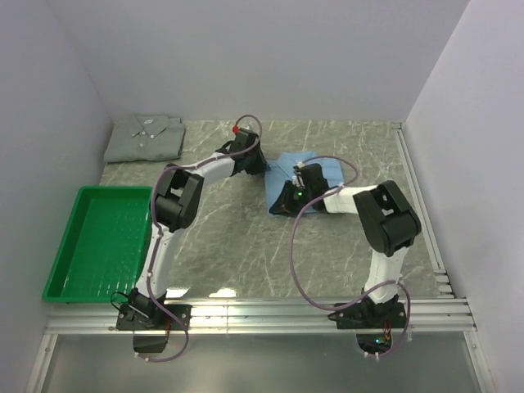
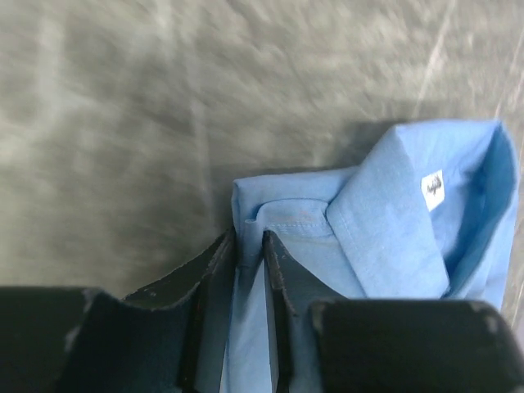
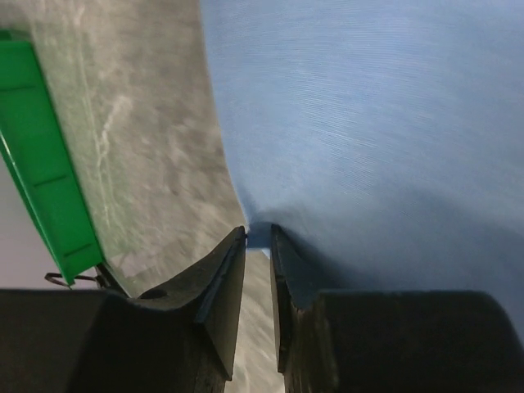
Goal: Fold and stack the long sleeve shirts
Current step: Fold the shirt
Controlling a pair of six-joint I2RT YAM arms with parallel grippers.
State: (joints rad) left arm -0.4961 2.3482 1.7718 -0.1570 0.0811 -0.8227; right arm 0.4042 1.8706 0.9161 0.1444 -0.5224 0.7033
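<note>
The light blue shirt (image 1: 318, 173) lies partly folded on the marble table, right of centre. My left gripper (image 1: 260, 164) is at its left edge; in the left wrist view the gripper (image 2: 250, 241) is partly open around a fold of the blue shirt (image 2: 393, 221) next to the collar with its white label (image 2: 432, 190). My right gripper (image 1: 288, 196) is at the shirt's near-left corner. In the right wrist view it (image 3: 259, 233) pinches the edge of the blue cloth (image 3: 368, 123). The pale grey-green shirt (image 1: 146, 137) sits folded at the back left, collar up.
A green plastic tray (image 1: 102, 241) stands at the table's left edge and also shows as the green tray (image 3: 45, 155) in the right wrist view. White walls enclose the table on three sides. A metal rail (image 1: 422, 205) runs along the right and near edges.
</note>
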